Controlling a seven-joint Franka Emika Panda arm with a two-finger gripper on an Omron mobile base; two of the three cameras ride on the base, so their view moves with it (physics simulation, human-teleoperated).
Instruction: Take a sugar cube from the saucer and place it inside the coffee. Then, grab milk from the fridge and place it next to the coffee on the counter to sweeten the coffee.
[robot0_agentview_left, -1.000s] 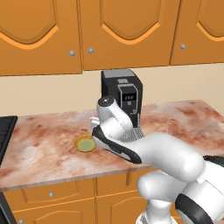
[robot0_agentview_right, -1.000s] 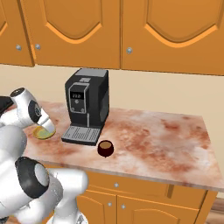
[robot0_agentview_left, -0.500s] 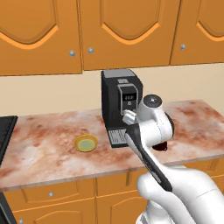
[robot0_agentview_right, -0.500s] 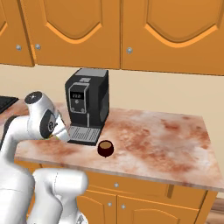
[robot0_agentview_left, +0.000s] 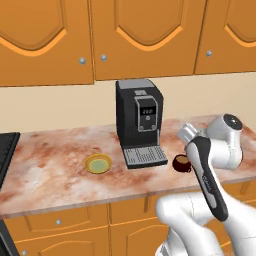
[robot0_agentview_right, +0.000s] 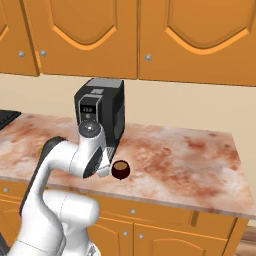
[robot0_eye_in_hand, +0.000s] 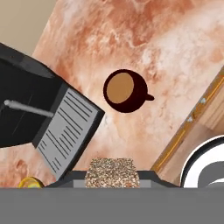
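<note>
Desk: marbled top, carries all items. Black coffee machine at the back. Saucer left of its drip tray. Coffee right of the tray, cup upright, liquid visible. End effector above the desk near the cup, clamped on a speckled sugar cube.

The coffee stands on the desk just right of the coffee machine, whose drip tray juts forward beside it. Above the cup the way is open from overhead. To its right the desk lies bare up to the edge. The saucer sits left of the tray, apart from it. Wall cabinets hang over the machine, leaving room between them and its top.
</note>
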